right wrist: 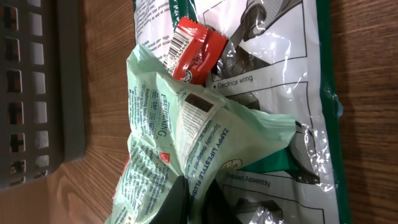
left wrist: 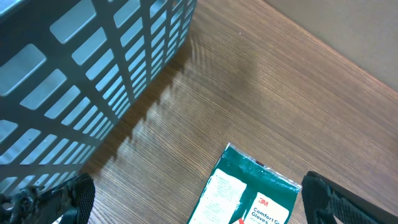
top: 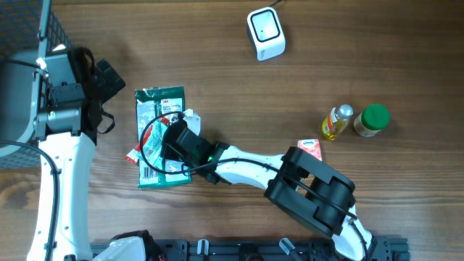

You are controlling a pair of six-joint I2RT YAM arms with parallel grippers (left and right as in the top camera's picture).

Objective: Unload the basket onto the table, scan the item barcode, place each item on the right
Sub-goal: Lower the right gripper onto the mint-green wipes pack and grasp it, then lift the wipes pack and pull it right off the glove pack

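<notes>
A pile of items lies left of centre: a dark green 3M gloves package [top: 161,138], a light green crinkled packet [right wrist: 168,143] on top of it, and a small red packet [right wrist: 196,50] with a barcode showing. My right gripper [right wrist: 200,202] is shut, pinching a fold of the light green packet [top: 187,118] between its black fingertips [right wrist: 180,202]. In the overhead view it [top: 168,141] reaches across the pile. The white scanner [top: 265,32] stands at the far edge. My left gripper [left wrist: 202,202] hangs open above the bare table to the left of the gloves package, holding nothing.
A grey slotted basket [left wrist: 81,74] stands at the far left, close to the left arm [top: 65,109]. To the right are a yellow bottle [top: 336,122], a green-lidded jar [top: 372,120] and a small pink box [top: 310,148].
</notes>
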